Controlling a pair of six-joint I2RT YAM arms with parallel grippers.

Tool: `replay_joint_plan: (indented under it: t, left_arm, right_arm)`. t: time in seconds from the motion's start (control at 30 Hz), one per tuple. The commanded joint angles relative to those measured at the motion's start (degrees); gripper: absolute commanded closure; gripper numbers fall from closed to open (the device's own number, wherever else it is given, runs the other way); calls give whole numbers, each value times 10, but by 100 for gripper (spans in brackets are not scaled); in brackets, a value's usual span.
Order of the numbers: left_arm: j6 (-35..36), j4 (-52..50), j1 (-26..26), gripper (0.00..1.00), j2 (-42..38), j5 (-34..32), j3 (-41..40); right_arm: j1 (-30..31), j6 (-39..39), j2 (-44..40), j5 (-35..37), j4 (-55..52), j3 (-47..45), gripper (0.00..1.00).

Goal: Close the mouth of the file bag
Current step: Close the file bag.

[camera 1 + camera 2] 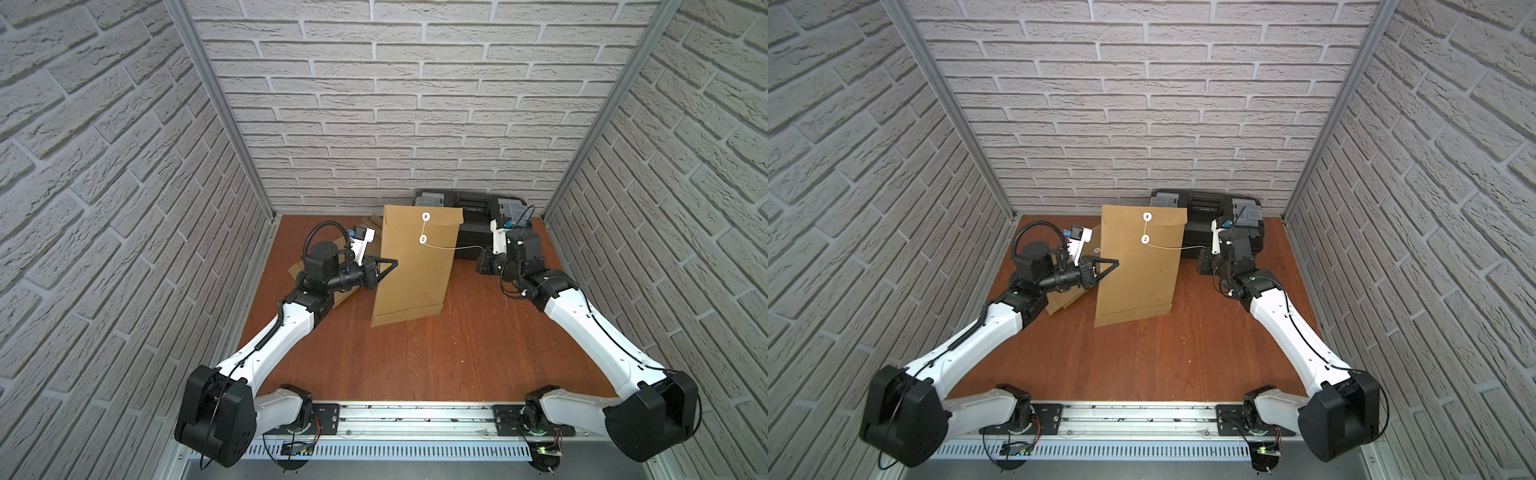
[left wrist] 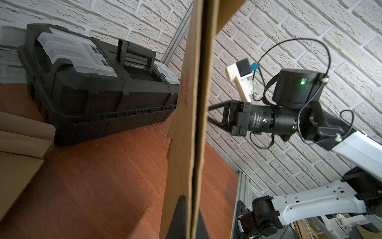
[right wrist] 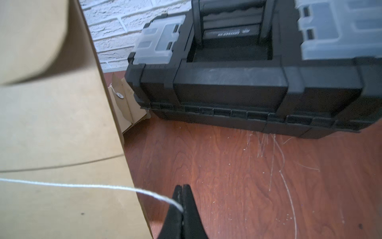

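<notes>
The brown paper file bag is held upright above mid-table, its flap folded down. A white string joins the flap's button to the lower button. From there the string runs taut to the right. My left gripper is shut on the bag's left edge. To the right of the bag, my right gripper is shut on the string's end.
A black toolbox with clear lid trays sits against the back wall, just behind my right gripper. More brown file bags lie flat under my left arm. Brick walls enclose three sides; a metal rail runs along the front.
</notes>
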Motion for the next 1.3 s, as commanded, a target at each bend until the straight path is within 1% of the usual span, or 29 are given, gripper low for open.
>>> replay_joint_plan:
  t: [0.0,0.17,0.53,0.8,1.1,1.17,1.27]
  left_arm:
    - [0,39,-9,100,-11,21,-9]
    - [7,40,-21,100,-11,33,-12]
    - [27,28,-54,100,-4,50,-9]
    - [50,6,-75,100,5,39,-1]
    - [61,-32,-77,100,21,4,29]
    - [64,-41,-76,100,25,2,34]
    - [71,-57,-76,100,31,4,36]
  right_arm:
    - [-3,-28,-13,60,-15,38,97]
    - [-2,-56,-3,91,-33,78,97]
    - [1,-100,31,91,-78,166,97]
    - [11,-114,51,65,-116,213,97]
    - [11,-143,93,31,-160,248,97]
    - [11,-136,102,15,-181,260,97]
    - [11,-119,106,-14,-175,258,97]
